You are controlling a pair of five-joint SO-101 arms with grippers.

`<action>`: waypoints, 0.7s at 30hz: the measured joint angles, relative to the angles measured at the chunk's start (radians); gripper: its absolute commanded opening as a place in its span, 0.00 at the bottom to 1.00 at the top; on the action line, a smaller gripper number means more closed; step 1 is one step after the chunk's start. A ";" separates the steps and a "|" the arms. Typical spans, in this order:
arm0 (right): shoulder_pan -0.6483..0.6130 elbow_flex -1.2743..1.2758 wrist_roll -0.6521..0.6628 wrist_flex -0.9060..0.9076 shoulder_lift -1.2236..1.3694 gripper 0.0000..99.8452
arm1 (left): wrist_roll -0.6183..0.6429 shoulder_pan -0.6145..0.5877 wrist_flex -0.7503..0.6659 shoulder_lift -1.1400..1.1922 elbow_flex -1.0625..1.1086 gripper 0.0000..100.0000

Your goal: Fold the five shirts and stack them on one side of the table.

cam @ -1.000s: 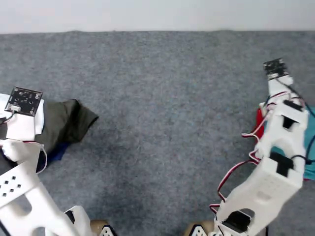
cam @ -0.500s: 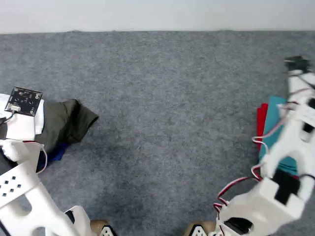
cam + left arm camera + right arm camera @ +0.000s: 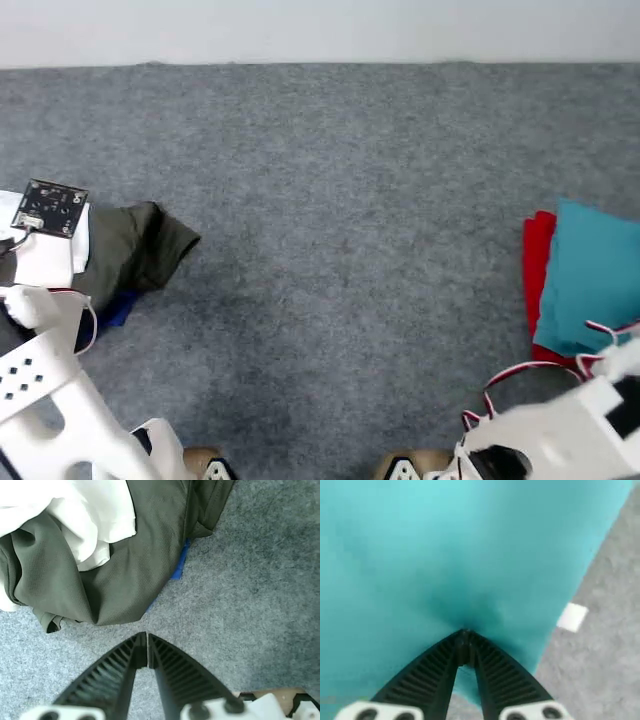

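Grey felt-covered table (image 3: 350, 190) spreads wide across the high view. The white left arm (image 3: 50, 400) stands at the table's near left corner and the white right arm (image 3: 570, 435) sits low at the near right. Over on the right edge, a flat folded teal shirt (image 3: 595, 275) lies on top of a folded red shirt (image 3: 533, 270), whose edge peeks out on the inner side. Across on the left, a crumpled olive-green shirt (image 3: 140, 250) is heaped with a rumpled white shirt (image 3: 85, 515) on it and a sliver of blue cloth (image 3: 181, 562) poking from underneath.

Left gripper (image 3: 148, 650), fingers clenched together, holds nothing, over bare felt just beside the olive heap. Right gripper (image 3: 464, 639), clenched too, tips meet at a dimple in the teal cloth; whether it pinches fabric, I can't tell. A small white square (image 3: 572, 616) sits at the teal edge.
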 measured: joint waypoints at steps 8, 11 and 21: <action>0.025 0.005 0.003 0.020 -0.084 0.01 | 0.000 0.000 0.002 0.000 0.000 0.02; 0.002 0.005 0.003 0.115 -0.175 0.01 | 0.000 0.000 0.002 0.000 0.000 0.02; -0.130 0.005 0.003 0.528 -0.532 0.01 | 0.000 0.000 0.005 -0.155 -0.032 0.02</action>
